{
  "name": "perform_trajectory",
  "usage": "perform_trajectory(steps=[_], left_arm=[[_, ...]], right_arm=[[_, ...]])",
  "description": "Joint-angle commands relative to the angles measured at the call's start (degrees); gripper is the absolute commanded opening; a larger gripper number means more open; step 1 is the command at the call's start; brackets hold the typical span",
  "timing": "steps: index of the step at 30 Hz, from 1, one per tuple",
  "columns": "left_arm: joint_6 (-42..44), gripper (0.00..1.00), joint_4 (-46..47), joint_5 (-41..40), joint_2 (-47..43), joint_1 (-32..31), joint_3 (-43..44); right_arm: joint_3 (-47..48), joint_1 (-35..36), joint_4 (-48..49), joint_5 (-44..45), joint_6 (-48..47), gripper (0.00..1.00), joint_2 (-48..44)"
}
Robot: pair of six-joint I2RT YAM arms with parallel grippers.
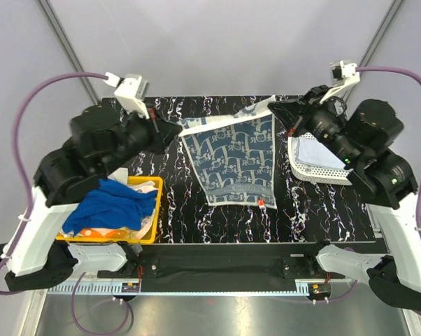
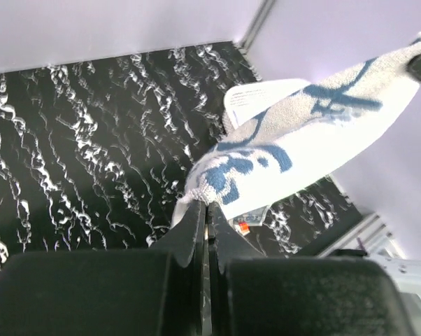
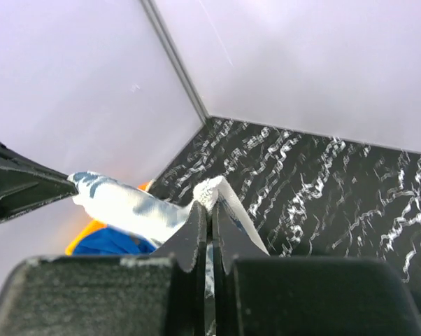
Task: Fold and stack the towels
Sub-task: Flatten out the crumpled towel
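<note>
Patterned towel point(image 1: 231, 157) stretched between left pincer point(image 1: 178, 129), right pincer point(image 1: 272, 106), corners pinched

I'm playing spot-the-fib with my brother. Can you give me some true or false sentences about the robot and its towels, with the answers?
1. The left gripper and the right gripper each pinch a corner of the patterned towel. True.
2. The white basket holds a pale cloth. True.
3. The blue towel lies in the white basket. False: it sits on top of the yellow bin, on the left arm's side.
4. The patterned towel is folded up small. False: it is spread open, with its far corners lifted.
</note>
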Motion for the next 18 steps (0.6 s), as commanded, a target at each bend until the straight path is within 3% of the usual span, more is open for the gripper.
perform_trajectory(steps=[1, 11, 18], left_arm=[[2.2, 0.0, -2.6, 4.0, -0.5, 0.1, 6.6], [0.0, 0.0, -3.6, 6.6, -1.6, 0.1, 13.3], [-1.1, 0.0, -5.1, 3.8, -0.1, 0.2, 15.2]], right_arm=[[5.0, 0.4, -2.4, -4.0, -0.6, 0.0, -0.5], [10.4, 0.3, -3.3, -9.5, 3.4, 0.0, -2.7], [10.8, 0.4, -4.6, -8.7, 4.1, 0.0, -3.4]])
